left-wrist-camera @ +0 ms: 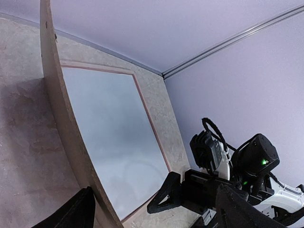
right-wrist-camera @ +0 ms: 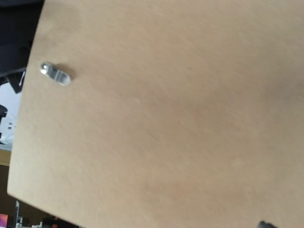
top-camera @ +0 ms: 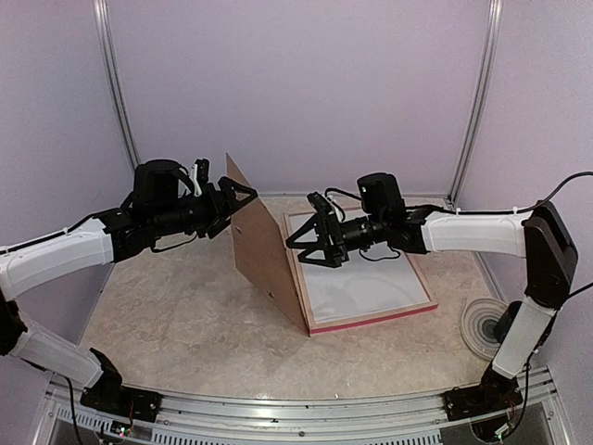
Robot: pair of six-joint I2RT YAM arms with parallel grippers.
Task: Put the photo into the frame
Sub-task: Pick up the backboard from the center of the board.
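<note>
The frame lies flat on the table, showing pale wood rails and a pink edge. A white sheet fills it; I cannot tell if this is the photo, as no printed side shows. The brown backing board stands tilted on edge at the frame's left side. My left gripper is open, its jaws straddling the board's upper edge. My right gripper is open, its tips close to the board's right face. That face fills the right wrist view.
A small metal tab sits on the board's face. A round pale disc lies on the table at the right, beside the right arm's base. Lilac walls with metal corner posts close off the back and sides.
</note>
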